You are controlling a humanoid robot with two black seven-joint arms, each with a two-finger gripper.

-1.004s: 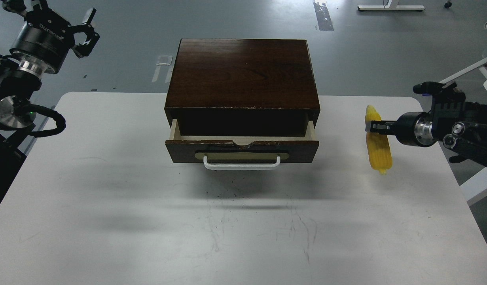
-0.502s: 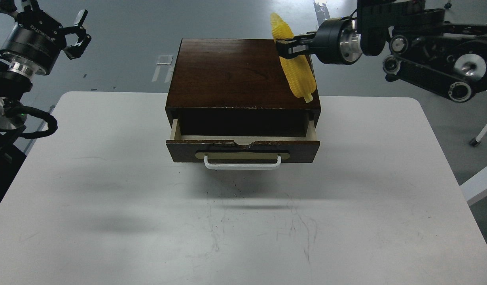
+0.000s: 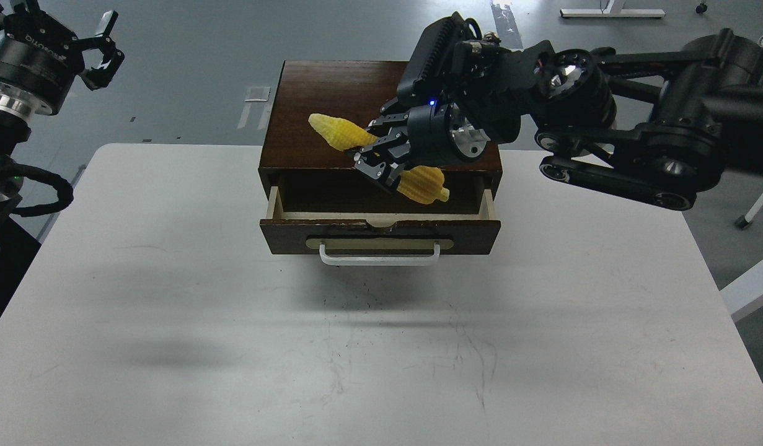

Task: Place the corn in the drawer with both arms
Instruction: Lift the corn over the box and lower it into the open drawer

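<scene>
The drawer [image 3: 380,230] mouth is partly blocked from above by the right hand [image 3: 376,162] and the corn [image 3: 381,160] clamped in it. Bare table [image 3: 170,297] is left in front of the drawer and to either side.

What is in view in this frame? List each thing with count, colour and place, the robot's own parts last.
Box: one, dark brown wood, far middle of the table.
Drawer: one, dark brown front, white handle, pulled partly open.
Corn: one, yellow, held tilted above the open drawer.
Table: one, white, scuffed.
Right gripper: one, black, shut on the corn.
Left gripper: one, black, open, raised at far left, holding nothing.
</scene>
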